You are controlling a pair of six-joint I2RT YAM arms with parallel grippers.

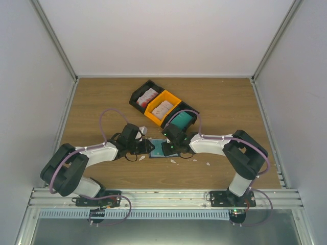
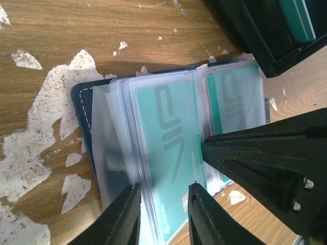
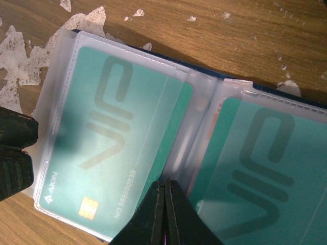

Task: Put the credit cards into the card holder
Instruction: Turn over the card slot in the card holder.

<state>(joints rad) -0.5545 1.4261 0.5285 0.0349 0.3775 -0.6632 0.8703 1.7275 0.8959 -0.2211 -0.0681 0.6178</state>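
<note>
1. The holder (image 2: 84, 122) lies open at the centre of the overhead view. Its navy cover is down on the table (image 1: 102, 102) and its clear sleeves face up.
2. The left gripper (image 2: 163, 190) has its fingers apart, astride the sleeves' outer edge; whether they pinch it cannot be told. The right gripper (image 3: 164, 186) has its tips together, resting on a sleeve beside the fold.
3. The cards (image 3: 102, 127) look light, stiff and slick, and are probably best pinched by a short edge. The sleeves look soft and floppy, so the holder likely needs pinning.
4. There is one holder. Two teal cards sit sleeved, with a third edge showing behind the one at left. Three bins (image 1: 174, 96) stand at upper centre, two black and one orange. One holds a teal stack (image 1: 182, 120) and two hold white cards (image 1: 162, 107), too stacked to count.
</note>
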